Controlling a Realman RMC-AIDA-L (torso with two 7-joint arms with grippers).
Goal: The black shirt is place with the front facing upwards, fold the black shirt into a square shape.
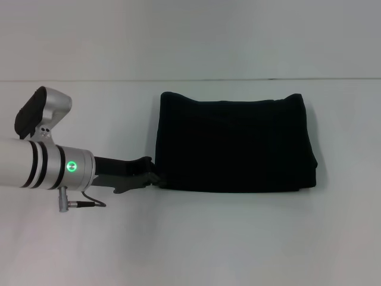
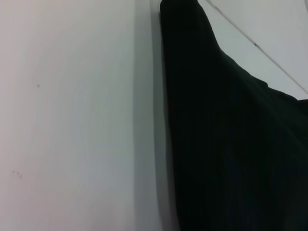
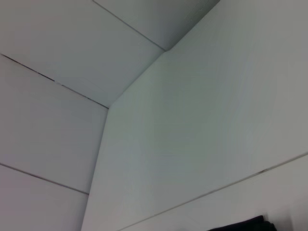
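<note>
Left tool (image 1: 149,174), grip unclear, touches the black shirt's (image 1: 235,143) near-left corner; long axis left-right.

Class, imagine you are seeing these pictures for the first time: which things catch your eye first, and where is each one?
The black shirt stands out first: a dark, roughly rectangular folded bundle on the white table, right of centre in the head view. Next comes the left gripper, reaching in from the left on its silver arm, with a green light glowing on the wrist, its tips at the bundle's near left corner. The right gripper is not in view.
</note>
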